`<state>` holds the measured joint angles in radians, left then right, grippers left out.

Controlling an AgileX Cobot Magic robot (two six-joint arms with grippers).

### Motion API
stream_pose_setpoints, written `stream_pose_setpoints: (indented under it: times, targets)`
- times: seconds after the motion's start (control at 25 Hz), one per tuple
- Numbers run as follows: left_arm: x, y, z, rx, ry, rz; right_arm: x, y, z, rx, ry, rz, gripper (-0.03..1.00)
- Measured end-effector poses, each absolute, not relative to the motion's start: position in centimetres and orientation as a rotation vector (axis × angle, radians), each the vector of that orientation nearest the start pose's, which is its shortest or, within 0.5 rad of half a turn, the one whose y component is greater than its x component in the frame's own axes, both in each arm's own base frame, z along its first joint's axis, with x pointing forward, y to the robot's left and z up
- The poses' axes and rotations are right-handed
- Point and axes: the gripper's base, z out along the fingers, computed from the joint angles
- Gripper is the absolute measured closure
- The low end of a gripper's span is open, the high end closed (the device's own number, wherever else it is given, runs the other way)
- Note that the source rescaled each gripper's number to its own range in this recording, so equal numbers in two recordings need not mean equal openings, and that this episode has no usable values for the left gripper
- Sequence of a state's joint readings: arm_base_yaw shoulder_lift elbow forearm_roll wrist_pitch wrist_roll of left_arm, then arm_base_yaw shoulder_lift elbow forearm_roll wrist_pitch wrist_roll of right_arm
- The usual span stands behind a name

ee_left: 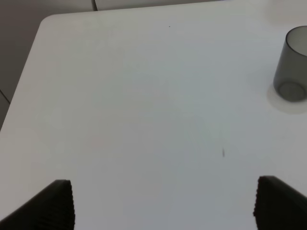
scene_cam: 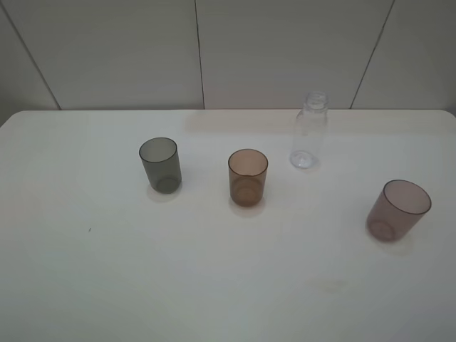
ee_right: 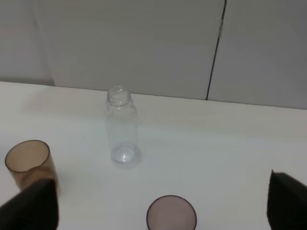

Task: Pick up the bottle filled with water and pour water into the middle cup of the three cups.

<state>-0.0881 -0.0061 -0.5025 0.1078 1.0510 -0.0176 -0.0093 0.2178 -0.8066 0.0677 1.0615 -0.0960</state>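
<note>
Your left gripper [ee_left: 163, 203] has its two dark fingers [ee_left: 55, 203] spread wide with nothing between them, hanging over bare white table [ee_left: 144, 105]. In that wrist view the grey cup [ee_left: 291, 64] stands upright well ahead of the fingers and off to one side, near the picture's edge.

Your right gripper [ee_right: 160, 203] is spread wide as well and holds nothing; only the dark tips of its fingers [ee_right: 288, 201] show at the corners of its wrist view. Closest to the gap between them you see the rim of the pink cup [ee_right: 171, 214]. Beyond it stands the bottle [ee_right: 122, 127], upright, clear, its neck uncapped, apart from both fingers. The brown cup [ee_right: 29, 163] sits just behind one fingertip.

From the high camera neither arm shows. You see the three cups upright in a loose row across the table: grey cup on the left, brown cup in the middle, pink cup far right and nearer the camera. The bottle stands behind and just right of the brown cup, touching none of the cups, towards the table's far edge by the wall [scene_cam: 271, 50].
</note>
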Motion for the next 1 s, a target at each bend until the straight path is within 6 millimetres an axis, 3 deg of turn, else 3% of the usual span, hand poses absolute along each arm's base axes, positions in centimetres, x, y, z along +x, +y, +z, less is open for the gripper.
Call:
stream_pose_setpoints:
  times: [0.2,0.32,0.6,0.8,1.0]
  targets:
    - [-0.5,0.9,27.9,0.066,2.021,0.062,-2.6,0.5,32.7,-0.09,1.869,-0.006,0.15]
    - [-0.5,0.9,27.9,0.066,2.021,0.062,-2.5,0.5,31.5,-0.1,1.903,0.002,0.15]
    - [-0.5,0.9,27.9,0.066,2.021,0.062,-2.6,0.3,31.0,-0.103,1.956,-0.018,0.15]
    - [-0.5,0.9,27.9,0.066,2.021,0.062,-1.6,0.2,28.8,-0.105,2.053,-0.027,0.15]
    - [-0.5,0.9,27.9,0.066,2.021,0.062,-1.1,0.2,28.4,-0.035,2.044,0.016,0.15]
